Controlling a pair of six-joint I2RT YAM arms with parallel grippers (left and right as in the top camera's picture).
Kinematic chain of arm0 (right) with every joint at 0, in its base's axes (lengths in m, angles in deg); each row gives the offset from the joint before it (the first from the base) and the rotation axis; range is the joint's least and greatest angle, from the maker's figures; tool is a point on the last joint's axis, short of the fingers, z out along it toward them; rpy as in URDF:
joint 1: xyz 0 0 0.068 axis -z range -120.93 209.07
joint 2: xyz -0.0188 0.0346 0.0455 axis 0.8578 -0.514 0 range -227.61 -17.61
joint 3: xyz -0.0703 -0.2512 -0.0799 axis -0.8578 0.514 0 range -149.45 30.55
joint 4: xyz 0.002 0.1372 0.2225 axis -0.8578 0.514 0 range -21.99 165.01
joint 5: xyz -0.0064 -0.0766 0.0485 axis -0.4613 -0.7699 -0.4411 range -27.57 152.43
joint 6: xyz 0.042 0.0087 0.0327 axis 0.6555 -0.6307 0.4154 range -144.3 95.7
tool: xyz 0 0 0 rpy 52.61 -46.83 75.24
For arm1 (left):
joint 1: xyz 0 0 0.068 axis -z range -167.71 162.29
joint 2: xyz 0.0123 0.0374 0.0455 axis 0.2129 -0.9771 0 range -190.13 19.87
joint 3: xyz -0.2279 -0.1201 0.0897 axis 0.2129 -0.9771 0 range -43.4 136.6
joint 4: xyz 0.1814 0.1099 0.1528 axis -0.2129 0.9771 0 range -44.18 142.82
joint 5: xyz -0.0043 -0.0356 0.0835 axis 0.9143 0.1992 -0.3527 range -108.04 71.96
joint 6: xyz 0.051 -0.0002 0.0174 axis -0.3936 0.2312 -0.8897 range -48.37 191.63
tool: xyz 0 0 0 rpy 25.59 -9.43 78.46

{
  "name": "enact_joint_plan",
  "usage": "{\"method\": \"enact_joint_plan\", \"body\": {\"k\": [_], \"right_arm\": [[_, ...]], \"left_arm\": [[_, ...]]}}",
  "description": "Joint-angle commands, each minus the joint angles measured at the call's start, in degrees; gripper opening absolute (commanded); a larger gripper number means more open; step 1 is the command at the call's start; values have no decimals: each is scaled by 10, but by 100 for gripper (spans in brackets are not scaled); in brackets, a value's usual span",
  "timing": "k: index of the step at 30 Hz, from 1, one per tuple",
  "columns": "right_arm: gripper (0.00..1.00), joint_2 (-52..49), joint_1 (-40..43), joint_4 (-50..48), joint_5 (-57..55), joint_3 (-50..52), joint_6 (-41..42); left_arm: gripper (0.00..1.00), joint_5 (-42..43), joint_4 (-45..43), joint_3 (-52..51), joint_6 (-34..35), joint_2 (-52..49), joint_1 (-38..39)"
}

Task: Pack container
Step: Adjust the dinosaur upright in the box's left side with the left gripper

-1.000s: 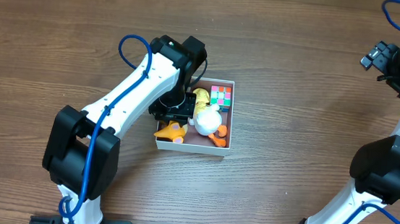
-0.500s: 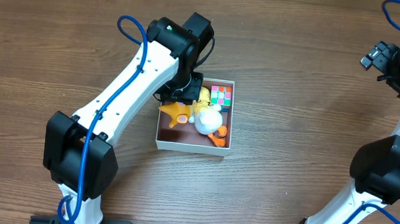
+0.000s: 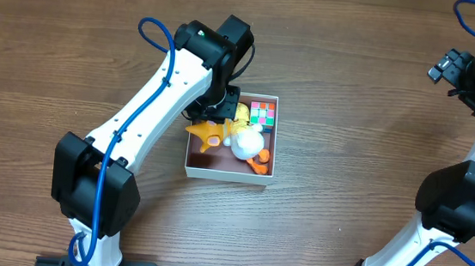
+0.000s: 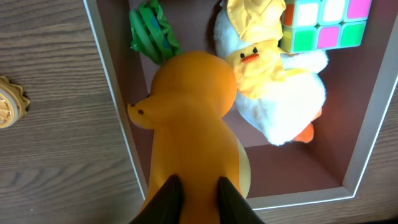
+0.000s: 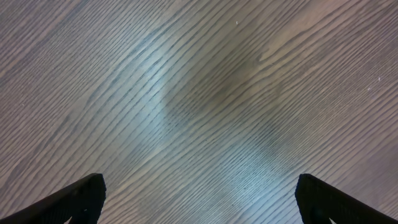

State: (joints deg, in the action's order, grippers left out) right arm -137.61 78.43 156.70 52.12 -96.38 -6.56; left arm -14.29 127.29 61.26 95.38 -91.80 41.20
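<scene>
The container [image 3: 227, 174] is a shallow white-walled box with a pinkish-brown floor [image 4: 336, 137]. In it lie a white and yellow plush duck [image 3: 246, 140], a colour cube [image 3: 262, 114] and a green toy [image 4: 152, 31]. My left gripper [image 3: 213, 114] is shut on an orange duck-shaped toy [image 3: 206, 132] and holds it over the container's left part, overlapping the left wall [image 4: 115, 93]. In the left wrist view the fingers [image 4: 166, 198] pinch the orange toy [image 4: 189, 124] beside the plush duck [image 4: 273, 93] and the cube [image 4: 323, 22]. My right gripper [image 3: 454, 70] is open and empty over bare table [image 5: 199, 199].
A small yellowish toothed disc [image 4: 9, 109] lies on the wooden table just outside the container's left wall. The left arm's white links [image 3: 144, 116] reach over the table left of the container. The right arm [image 3: 465, 196] stands along the right edge.
My left gripper has moved from the container's near left part towards its far left, carrying the orange toy with it. The right arm has not moved.
</scene>
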Motion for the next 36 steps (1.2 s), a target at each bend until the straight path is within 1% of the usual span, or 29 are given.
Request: {"method": "enact_joint_plan", "body": {"k": [1, 8, 12, 19, 25, 31, 36], "right_arm": [[100, 10, -2, -2, 0, 0, -2], [100, 10, -2, -2, 0, 0, -2], [100, 10, -2, -2, 0, 0, -2], [100, 10, -2, -2, 1, 0, -2], [100, 10, -2, -2, 0, 0, -2], [100, 10, -2, -2, 0, 0, -2], [100, 10, -2, -2, 1, 0, -2]], "left_arm": [[17, -10, 1, 14, -9, -5, 3], [12, -10, 6, 22, -10, -3, 3], [13, -12, 17, 44, -11, -3, 3], [14, -15, 53, 114, -19, -3, 3], [14, -38, 66, 126, -19, -3, 3], [13, -72, 44, 125, -19, -3, 3], [15, -73, 4, 124, -19, -3, 4]]}}
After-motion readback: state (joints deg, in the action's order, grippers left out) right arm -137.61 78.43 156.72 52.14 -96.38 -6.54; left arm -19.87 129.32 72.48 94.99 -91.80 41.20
